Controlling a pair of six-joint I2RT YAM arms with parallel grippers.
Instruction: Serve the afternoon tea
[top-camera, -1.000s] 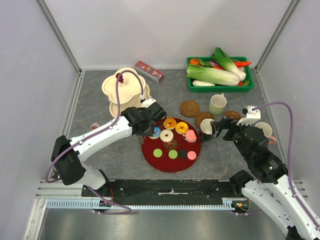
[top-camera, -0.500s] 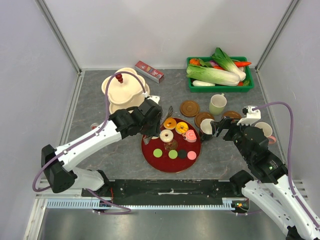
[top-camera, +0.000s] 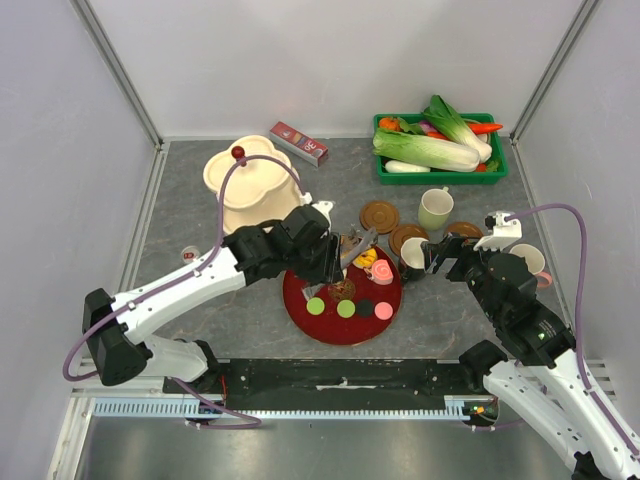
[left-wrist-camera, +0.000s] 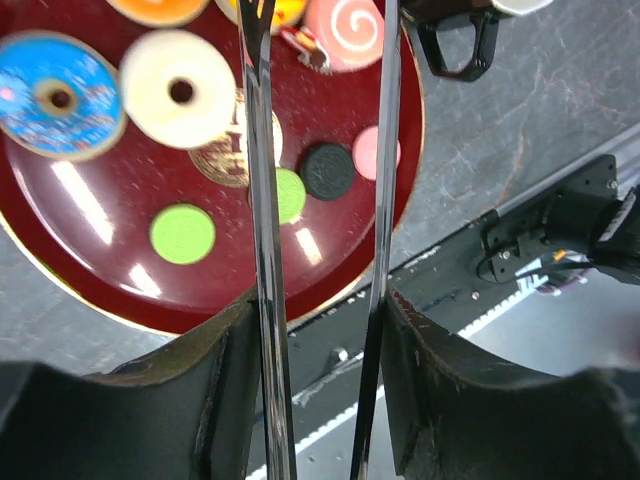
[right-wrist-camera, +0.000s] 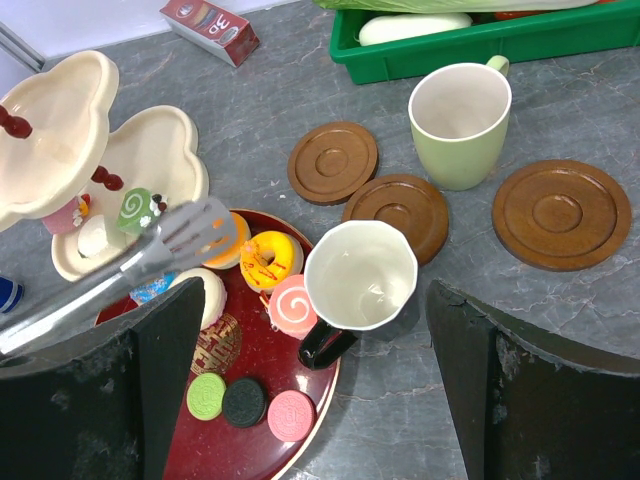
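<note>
Grey tabletop (top-camera: 340, 185): left gripper (left-wrist-camera: 318, 395) clamps metal tongs (left-wrist-camera: 258, 300), blades apart and empty, over the red tray (left-wrist-camera: 130, 190). Likely picking; next, close them on one donut (left-wrist-camera: 180, 92).

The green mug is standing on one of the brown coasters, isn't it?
No. The pale green mug stands on the bare table, between the brown coasters, not on one of them. The right wrist view shows it.

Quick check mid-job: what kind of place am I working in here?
Probably a lab test cell, not a real tearoom: bare white panels in aluminium framing wall in the grey tabletop, and the red tray holds toy donuts.
</note>
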